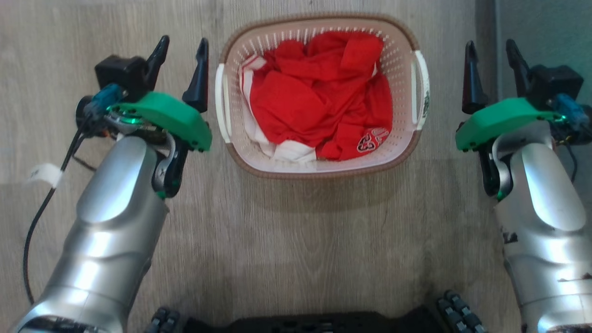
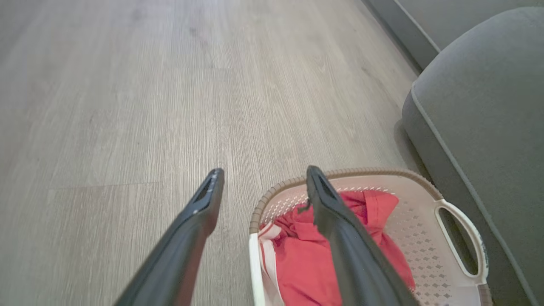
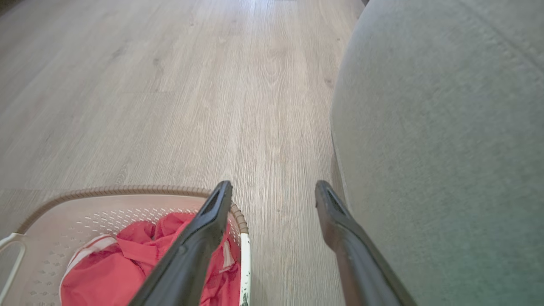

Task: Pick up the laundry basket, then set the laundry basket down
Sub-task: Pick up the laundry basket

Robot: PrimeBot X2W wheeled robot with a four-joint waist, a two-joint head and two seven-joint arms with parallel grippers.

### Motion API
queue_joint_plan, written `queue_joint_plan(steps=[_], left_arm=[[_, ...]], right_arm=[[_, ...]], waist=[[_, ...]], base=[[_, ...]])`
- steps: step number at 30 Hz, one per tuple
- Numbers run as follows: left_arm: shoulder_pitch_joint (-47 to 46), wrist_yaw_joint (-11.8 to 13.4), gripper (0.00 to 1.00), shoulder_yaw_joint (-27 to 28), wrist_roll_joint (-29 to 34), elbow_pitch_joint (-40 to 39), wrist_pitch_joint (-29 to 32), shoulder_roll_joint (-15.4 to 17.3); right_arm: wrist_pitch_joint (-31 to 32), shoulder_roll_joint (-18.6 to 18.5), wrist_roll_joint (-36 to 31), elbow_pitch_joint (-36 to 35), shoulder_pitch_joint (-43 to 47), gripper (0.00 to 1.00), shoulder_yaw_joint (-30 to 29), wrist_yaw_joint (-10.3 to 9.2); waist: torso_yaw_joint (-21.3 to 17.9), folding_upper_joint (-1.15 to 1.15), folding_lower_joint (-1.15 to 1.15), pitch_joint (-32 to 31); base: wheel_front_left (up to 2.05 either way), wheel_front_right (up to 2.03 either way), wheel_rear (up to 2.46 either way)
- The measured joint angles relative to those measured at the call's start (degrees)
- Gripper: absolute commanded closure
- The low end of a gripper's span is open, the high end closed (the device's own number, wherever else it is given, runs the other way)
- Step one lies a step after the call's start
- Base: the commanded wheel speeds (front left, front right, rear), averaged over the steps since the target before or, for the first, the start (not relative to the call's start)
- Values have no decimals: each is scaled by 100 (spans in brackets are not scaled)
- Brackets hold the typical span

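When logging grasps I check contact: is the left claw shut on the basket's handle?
No, the left claw stands open beside the laundry basket, holding nothing.

1. The floor (image 1: 296, 240) is pale grey-brown wood-look planks, with the grain running 6 to 12 o'clock in the head view.
2. A grey fabric sofa (image 2: 488, 110), rounded and with a piped seam, stands at 3 o'clock in the left wrist view.
3. More of the grey sofa (image 2: 459, 17), with a piped seam, runs at 1 o'clock there.
4. Soft light sheens the planks at 12 o'clock in the right wrist view.
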Motion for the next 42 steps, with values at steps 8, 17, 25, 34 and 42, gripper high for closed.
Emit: queue_joint_plan(steps=[8,17,25,34,42], left_arm=[[-370,-204,0,-22,109,637,0,-250],[-837,-357,0,-233,97,1557,0,-422],[-1187,-359,0,-635,-240,2165,0,-448],[-1546,-359,0,-1155,-746,2547,0,-431],[-1743,-359,0,-1572,-1234,2728,26,-419]], right_arm=[[-9,7,-48,246,-260,0,21,0],[-16,13,-97,539,-555,0,238,0],[-16,15,79,946,-755,0,492,0],[-16,15,213,1463,-1078,0,744,0],[-16,14,453,1953,-1367,0,947,0]], waist=[[-27,0,0,532],[-70,0,-1,1020],[-116,0,-1,1227],[-115,0,-1,1452],[-50,0,-1,1575]], base=[[0,0,0],[0,0,0],[0,0,0],[0,0,0],[0,0,0]])
